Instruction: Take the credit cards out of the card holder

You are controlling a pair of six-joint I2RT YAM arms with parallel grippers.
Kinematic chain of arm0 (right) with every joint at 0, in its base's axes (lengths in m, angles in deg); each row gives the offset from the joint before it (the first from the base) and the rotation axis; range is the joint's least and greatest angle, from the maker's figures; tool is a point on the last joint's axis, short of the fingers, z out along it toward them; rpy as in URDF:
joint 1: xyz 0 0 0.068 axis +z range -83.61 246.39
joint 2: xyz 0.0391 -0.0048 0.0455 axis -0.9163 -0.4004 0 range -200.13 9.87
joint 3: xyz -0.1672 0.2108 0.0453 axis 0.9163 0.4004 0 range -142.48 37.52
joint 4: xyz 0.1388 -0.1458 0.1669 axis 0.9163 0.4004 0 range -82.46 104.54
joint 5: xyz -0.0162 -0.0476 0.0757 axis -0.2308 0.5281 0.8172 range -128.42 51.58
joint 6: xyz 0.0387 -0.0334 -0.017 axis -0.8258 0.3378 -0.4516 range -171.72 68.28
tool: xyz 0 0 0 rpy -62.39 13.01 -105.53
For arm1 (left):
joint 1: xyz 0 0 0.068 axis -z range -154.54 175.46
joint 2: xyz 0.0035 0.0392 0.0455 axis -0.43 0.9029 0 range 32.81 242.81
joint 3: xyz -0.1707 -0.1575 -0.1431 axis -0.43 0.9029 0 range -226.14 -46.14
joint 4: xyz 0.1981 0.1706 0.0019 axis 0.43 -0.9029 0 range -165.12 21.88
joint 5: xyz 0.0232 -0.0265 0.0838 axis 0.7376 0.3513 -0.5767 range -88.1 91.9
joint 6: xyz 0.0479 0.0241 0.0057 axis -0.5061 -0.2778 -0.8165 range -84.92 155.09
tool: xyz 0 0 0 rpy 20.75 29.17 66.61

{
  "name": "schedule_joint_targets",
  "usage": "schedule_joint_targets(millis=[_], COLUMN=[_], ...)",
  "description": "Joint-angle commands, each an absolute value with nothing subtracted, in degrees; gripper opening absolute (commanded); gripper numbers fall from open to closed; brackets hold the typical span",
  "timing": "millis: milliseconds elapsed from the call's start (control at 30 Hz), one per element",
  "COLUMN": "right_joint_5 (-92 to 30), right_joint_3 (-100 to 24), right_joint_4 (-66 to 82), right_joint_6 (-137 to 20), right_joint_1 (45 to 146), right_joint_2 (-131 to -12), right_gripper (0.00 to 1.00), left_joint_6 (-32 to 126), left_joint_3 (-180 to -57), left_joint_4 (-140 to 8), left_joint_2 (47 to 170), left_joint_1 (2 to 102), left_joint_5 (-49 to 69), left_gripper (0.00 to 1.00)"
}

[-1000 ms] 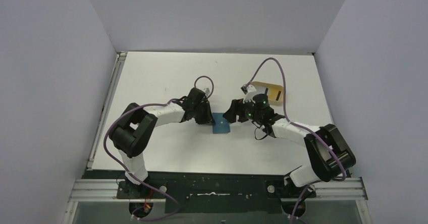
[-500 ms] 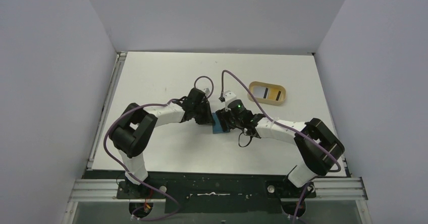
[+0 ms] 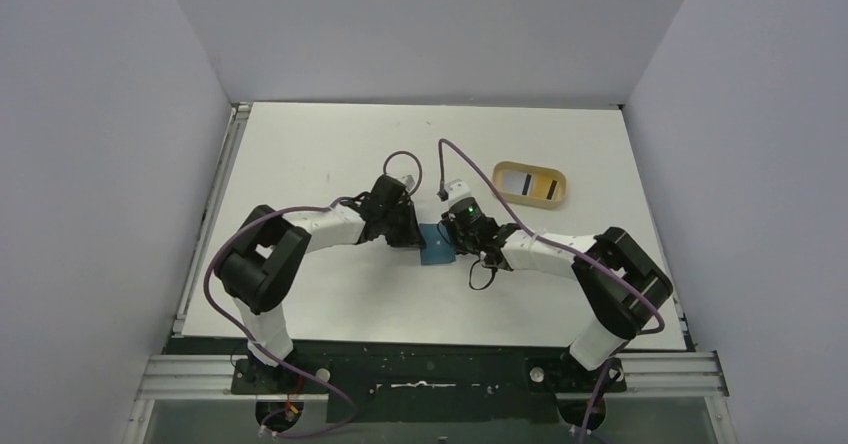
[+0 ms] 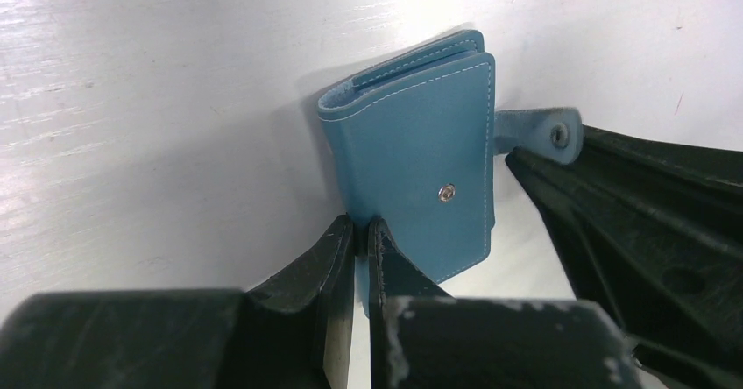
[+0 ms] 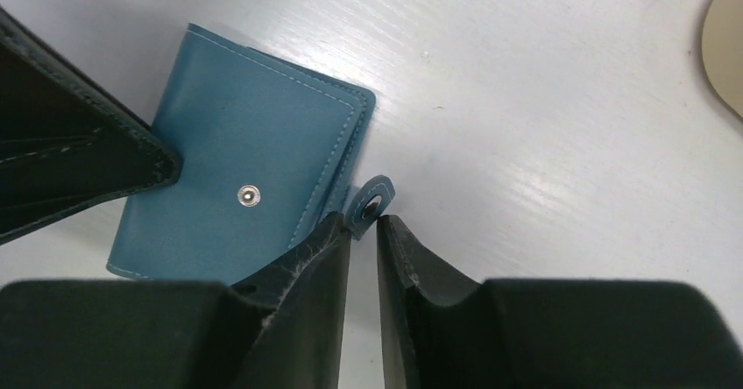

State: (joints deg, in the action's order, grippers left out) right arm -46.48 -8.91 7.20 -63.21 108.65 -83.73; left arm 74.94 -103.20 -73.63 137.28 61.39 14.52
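The teal-blue card holder (image 3: 436, 243) lies folded at mid-table between both arms. From the left, my left gripper (image 3: 413, 236) is shut on its near edge (image 4: 362, 227), just below the metal snap (image 4: 446, 194). At the holder's other side, my right gripper (image 5: 364, 221) has its jaws drawn narrow around the short snap tab (image 5: 372, 198), which touches both fingertips. No cards show inside the closed card holder (image 5: 245, 187). Two credit cards, one white and one yellow, each with a black stripe (image 3: 528, 183), lie in the tan tray.
The tan rounded tray (image 3: 505, 171) sits at the back right of the white table, and its rim (image 5: 727, 47) shows in the right wrist view. Purple cables loop over both arms. Grey walls enclose the table on three sides.
My right arm came down at the card holder, and its jaws closed from wide to narrow around the snap tab. The left gripper stayed put, shut on the holder.
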Motion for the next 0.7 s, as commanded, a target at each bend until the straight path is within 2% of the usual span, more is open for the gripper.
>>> schedule_joint_targets(millis=[0,100,300,333,400,467,567,667], right_joint_5=[-46.59,-45.85,-45.54,-45.53,-45.54,-45.32,-43.90,-42.65], right_joint_3=[-7.57,-6.65,-6.56,-6.86,-7.75,-8.53,-9.53,-10.29], right_joint_4=[3.15,2.48,4.39,5.31,7.18,9.24,10.72,11.21], right_joint_6=[-65.28,-65.85,-65.87,-65.79,-65.53,-65.67,-66.02,-66.14], right_joint_1=[106.79,105.86,105.14,105.06,105.02,104.79,104.36,104.02], right_joint_2=[-82.79,-82.31,-78.64,-77.59,-75.03,-72.56,-69.97,-69.81], right_gripper=[0.14,0.00,0.00,0.00,0.00,0.00,0.00,0.00], left_joint_6=[72.79,72.87,73.38,73.48,73.62,73.75,73.99,75.36], left_joint_3=[-101.00,-100.86,-100.32,-100.43,-100.58,-100.73,-100.98,-100.38], left_joint_4=[-78.13,-78.29,-78.44,-78.66,-79.06,-79.71,-80.48,-79.35], left_joint_2=[136.78,136.41,135.41,135.08,134.34,133.21,131.31,129.48], left_joint_1=[61.06,61.06,60.93,60.89,60.88,60.88,60.86,60.88], left_joint_5=[9.56,9.27,8.93,9.00,9.19,9.28,9.35,10.21], left_gripper=[0.00,0.00,0.00,0.07,0.34,0.51,0.63,0.68])
